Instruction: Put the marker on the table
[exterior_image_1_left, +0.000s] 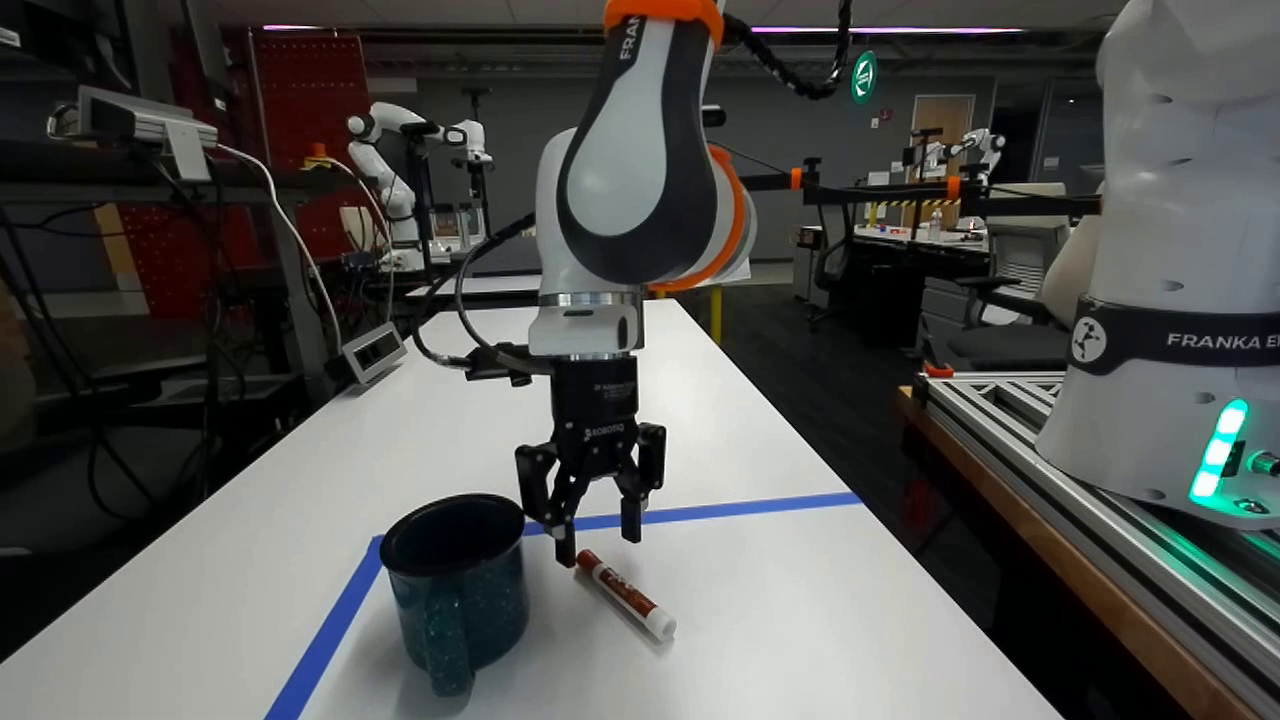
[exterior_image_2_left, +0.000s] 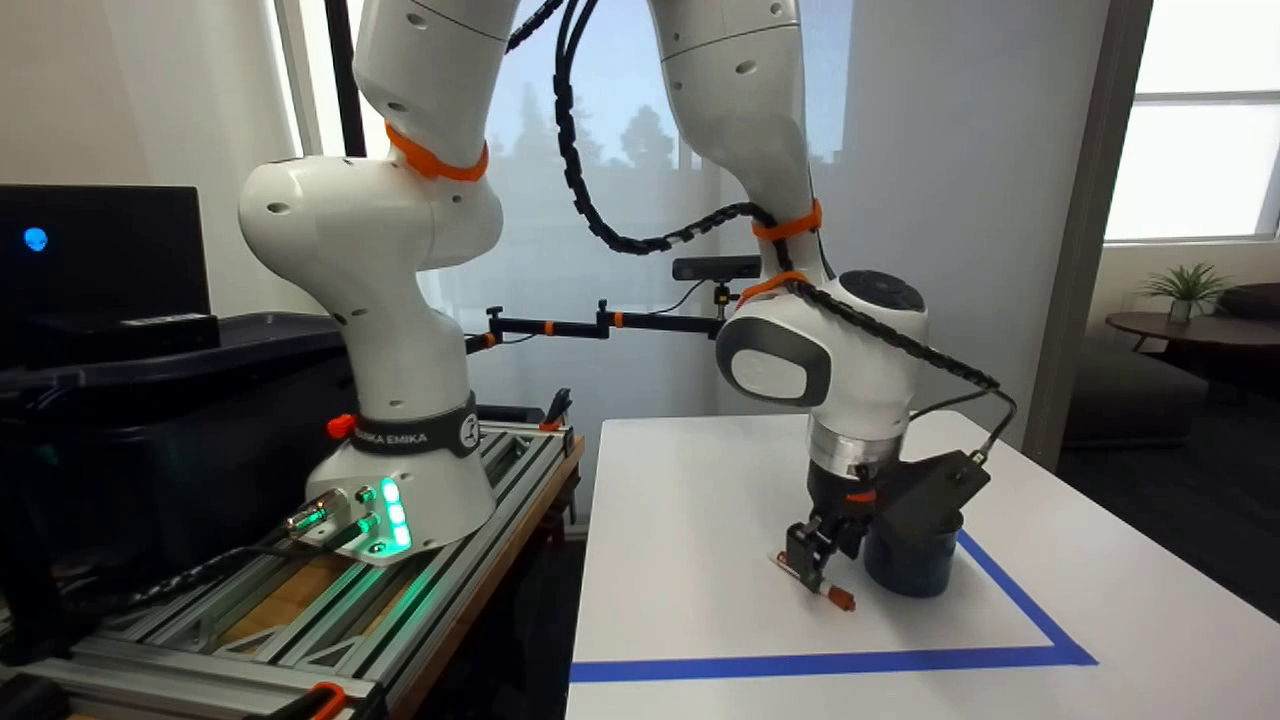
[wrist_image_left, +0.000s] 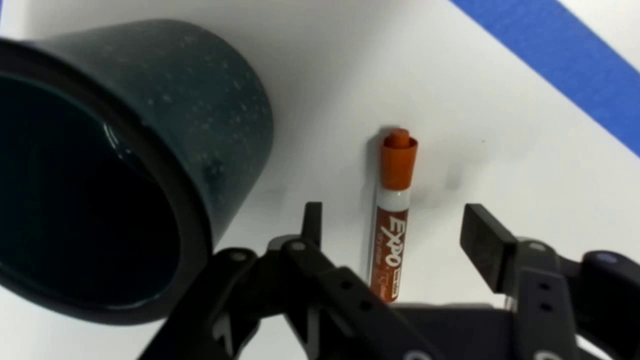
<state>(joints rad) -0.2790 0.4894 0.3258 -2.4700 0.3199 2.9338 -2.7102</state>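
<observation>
A slim white-barrelled marker (exterior_image_1_left: 626, 595) with a reddish-brown label and an orange-red cap (wrist_image_left: 398, 167) lies flat on a long, flat-topped white table (exterior_image_1_left: 800, 620) marked with blue tape (exterior_image_1_left: 720, 513), below the two black fingers (exterior_image_1_left: 565, 548) of a Robotiq gripper (exterior_image_1_left: 598, 545). The fingers are spread and pinch nothing; in the wrist view the marker shows in the gap, with white tabletop on either side. It rests between a dark teal-blue speckled mug (exterior_image_1_left: 465, 590) and the table's long edge nearest the robot's white base (exterior_image_2_left: 410, 500), closer to the mug and well apart from the corners in view, its cap toward the strip of tape that runs in from that edge.

By all appearances the placing is done: the marker is down and out of the grip. What is left, most likely, is for the gripper to rise clear of the mug, which stands just beside it; whether the two touch cannot be told.

The mug, black-rimmed and upright, has its handle (exterior_image_1_left: 449, 650) turned away from that strip. A curved glint marks its dark inner wall, and no object can be made out, though the bottom is lost in shadow. In the background of an exterior view, a small pot (exterior_image_2_left: 1180, 311) holds a spiky green plant (exterior_image_2_left: 1190, 283).
</observation>
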